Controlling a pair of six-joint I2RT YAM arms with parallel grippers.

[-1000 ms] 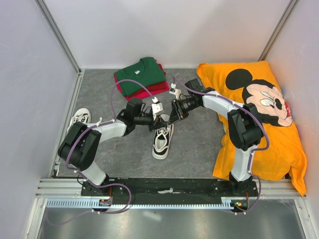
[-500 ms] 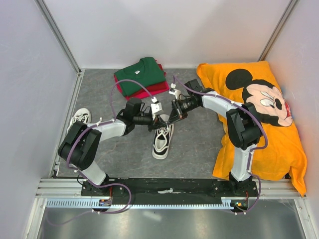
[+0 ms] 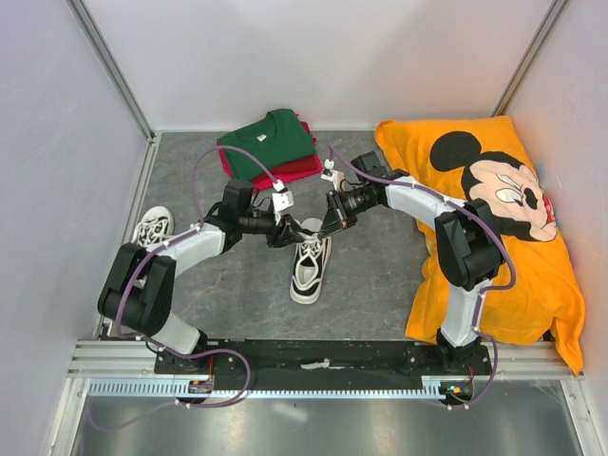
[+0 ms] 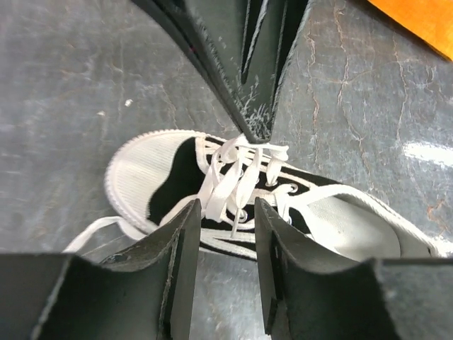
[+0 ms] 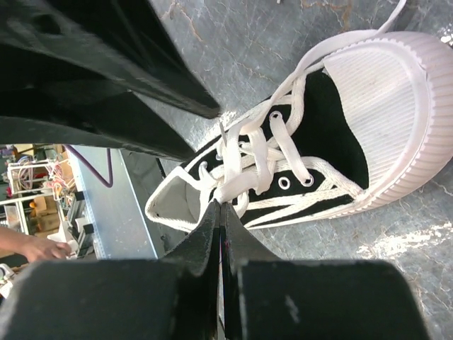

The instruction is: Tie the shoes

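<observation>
One white sneaker [image 3: 309,268] lies mid-table, its toe toward the far side. Its toe cap [image 4: 141,177] and crossed laces [image 4: 237,173] show in the left wrist view. My right gripper [image 5: 220,207] is shut on a white lace [image 5: 233,180] just above the shoe's tongue; in the top view it [image 3: 328,226] hangs over the shoe's far end. My left gripper [image 4: 228,209] is open at the shoe's far end, with the laces showing between its fingers and nothing pinched. The other shoe [image 3: 150,226] lies by the left wall.
Folded green and red shirts [image 3: 268,142] sit at the back centre. An orange cartoon-mouse shirt [image 3: 494,218] covers the right side under the right arm. White walls close in three sides, and a metal rail [image 3: 313,361] runs along the near edge.
My left gripper has opened and drawn back a little to the left. My right gripper closed on the lace and has stayed in place.
</observation>
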